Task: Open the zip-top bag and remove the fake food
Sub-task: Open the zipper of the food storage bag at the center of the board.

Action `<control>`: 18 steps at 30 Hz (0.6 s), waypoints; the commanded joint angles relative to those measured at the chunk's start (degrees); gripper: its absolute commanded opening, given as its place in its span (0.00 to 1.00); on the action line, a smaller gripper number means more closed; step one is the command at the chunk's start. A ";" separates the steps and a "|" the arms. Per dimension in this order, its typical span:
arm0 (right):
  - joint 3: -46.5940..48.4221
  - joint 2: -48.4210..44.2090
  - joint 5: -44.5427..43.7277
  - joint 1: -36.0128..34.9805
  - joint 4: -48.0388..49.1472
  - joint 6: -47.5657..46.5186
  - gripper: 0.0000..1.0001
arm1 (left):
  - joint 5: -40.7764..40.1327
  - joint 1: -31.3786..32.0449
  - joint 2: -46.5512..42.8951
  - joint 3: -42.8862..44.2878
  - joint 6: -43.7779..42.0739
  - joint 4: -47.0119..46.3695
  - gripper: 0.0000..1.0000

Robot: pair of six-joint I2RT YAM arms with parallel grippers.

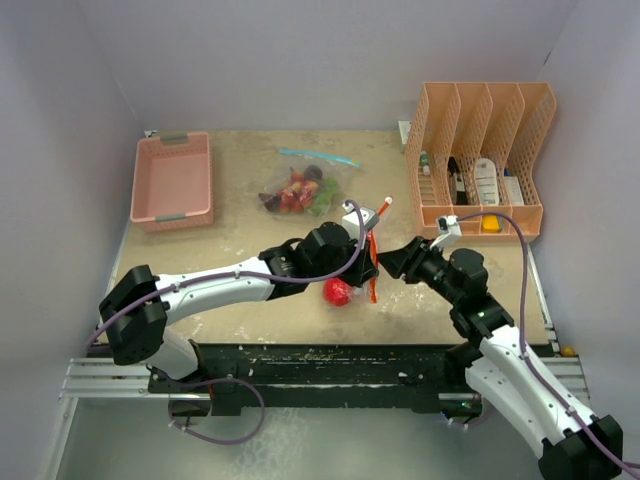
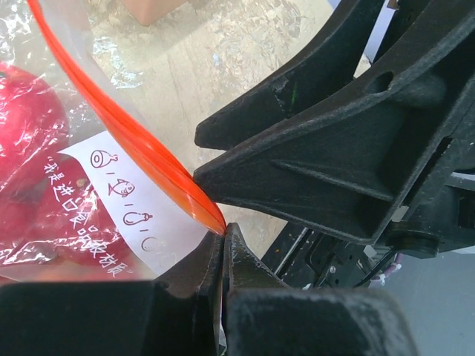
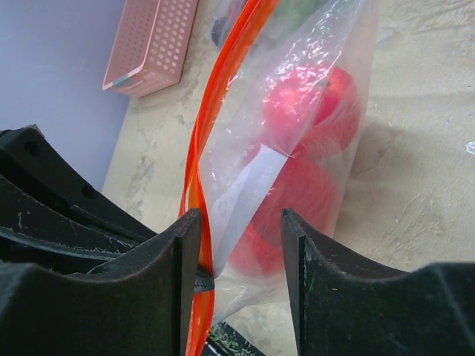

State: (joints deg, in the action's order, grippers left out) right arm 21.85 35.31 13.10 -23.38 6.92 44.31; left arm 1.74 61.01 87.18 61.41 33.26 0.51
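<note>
A clear zip-top bag with an orange zip strip hangs between my two grippers above the table, near its front. Round red fake fruits sit inside it, also seen from above. My left gripper is shut partway along the orange zip strip. My right gripper is open and beside the bag's top edge, its left finger against the strip. In the top view the left gripper and the right gripper meet at the strip.
A second clear bag with a teal zip and red and green toy fruit lies at the back centre. A pink basket stands at the back left. An orange file rack with small items stands at the back right.
</note>
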 commanded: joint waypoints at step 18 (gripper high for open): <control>-2.19 -1.72 15.41 -0.18 11.38 -5.35 0.24 | 6.23 -0.88 -4.27 -0.89 -0.50 -4.93 0.34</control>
State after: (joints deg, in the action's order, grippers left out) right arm 20.34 34.28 20.91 -23.18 12.45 41.19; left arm 6.39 60.75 86.11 60.82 33.34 0.27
